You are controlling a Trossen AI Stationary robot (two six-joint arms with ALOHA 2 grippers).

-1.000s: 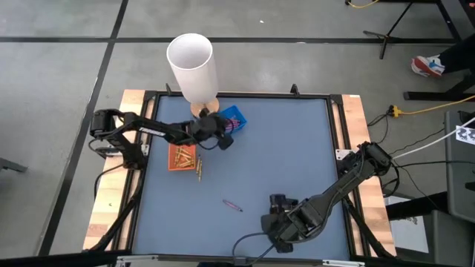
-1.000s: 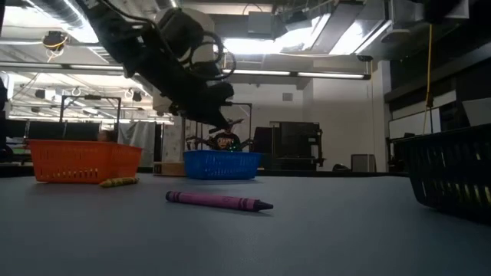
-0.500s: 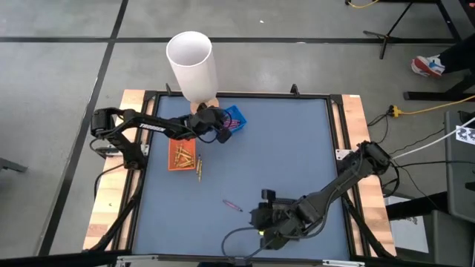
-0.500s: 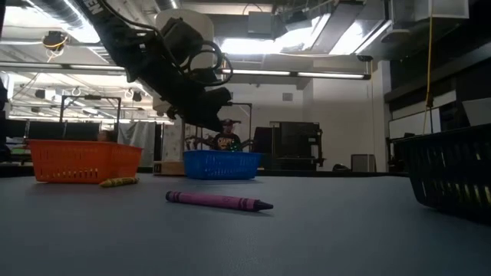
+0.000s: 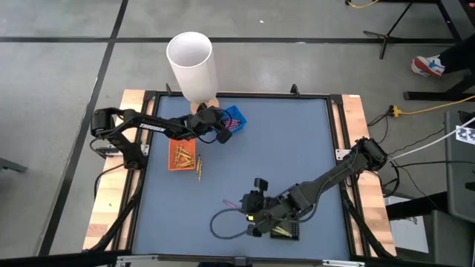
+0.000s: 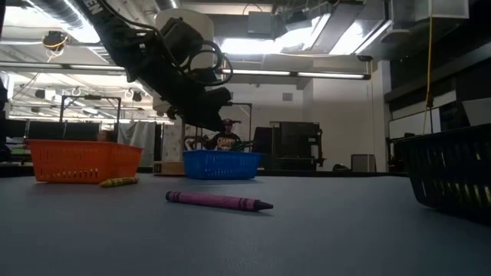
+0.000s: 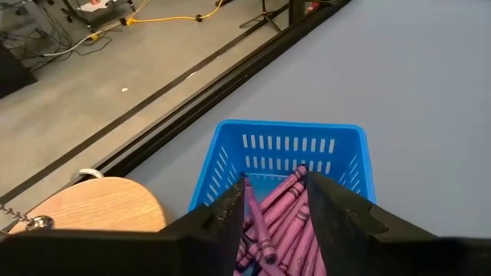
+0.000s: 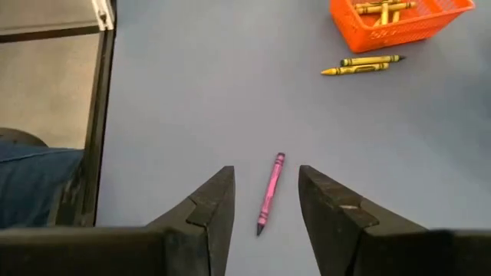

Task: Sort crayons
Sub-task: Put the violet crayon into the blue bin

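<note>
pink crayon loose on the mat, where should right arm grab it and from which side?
Grip the pink crayon at mid-length, across its thin width, coming straight down from above. It lies flat and alone on the table, and the open right gripper is still well above it and off to the side, so probably a move over it and then a descent are needed.

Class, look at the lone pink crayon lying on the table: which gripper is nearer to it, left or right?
Right. The right gripper hovers open just beside the pink crayon, lined up with it. The left gripper is across the table, above the blue tray.
</note>
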